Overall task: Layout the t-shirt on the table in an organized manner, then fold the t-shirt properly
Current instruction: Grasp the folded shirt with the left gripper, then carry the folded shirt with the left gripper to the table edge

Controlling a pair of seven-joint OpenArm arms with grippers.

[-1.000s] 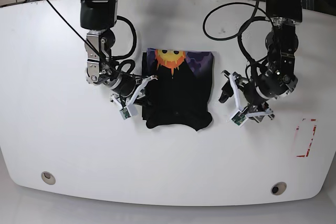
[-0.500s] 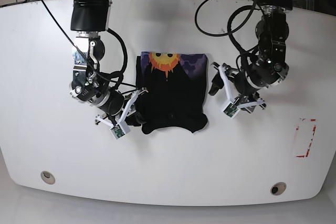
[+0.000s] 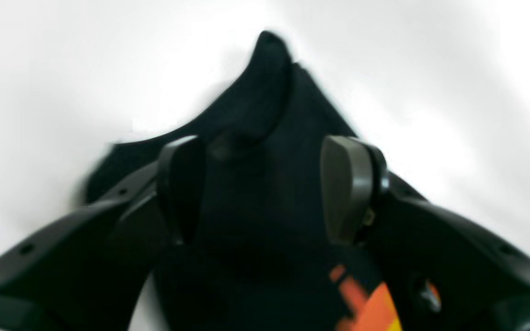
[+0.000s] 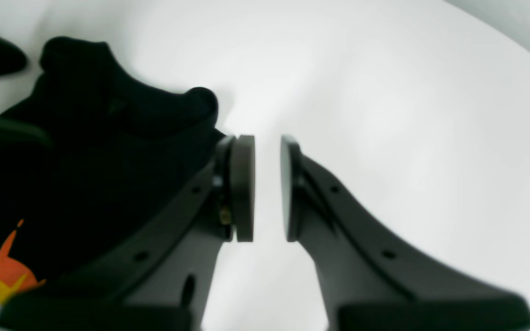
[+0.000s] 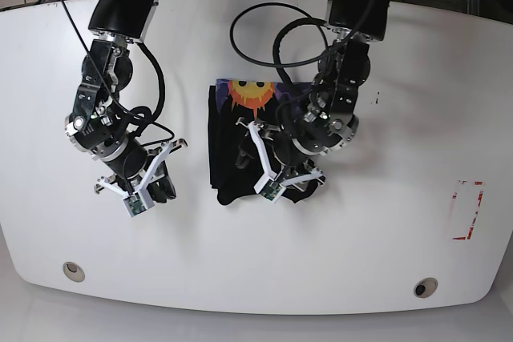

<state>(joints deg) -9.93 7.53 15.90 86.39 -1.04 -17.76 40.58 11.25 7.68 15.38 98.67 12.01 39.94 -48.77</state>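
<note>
The black t-shirt point(image 5: 228, 146) lies folded at the middle of the white table point(image 5: 385, 238), its orange and yellow print point(image 5: 252, 94) at the far end. My left gripper point(image 5: 244, 162) hangs over the shirt's near half and hides part of it. In the left wrist view the left gripper point(image 3: 262, 188) stands open, with black cloth point(image 3: 256, 115) under and between the fingers point(image 3: 345, 188). My right gripper point(image 5: 160, 190) is off to the left above bare table, apart from the shirt. Its pads point(image 4: 244, 188) are nearly together with nothing between them, and the shirt point(image 4: 85, 161) lies to their right.
Two round grommet holes point(image 5: 74, 270) point(image 5: 425, 287) sit near the table's front edge. A red-and-white tape mark point(image 5: 467, 210) is at the right. Black cables point(image 5: 264, 38) loop above the shirt's far end.
My left arm swung from the shirt's right side to over the shirt. My right arm pulled away to the left and toward the front. The shirt slid slightly left.
</note>
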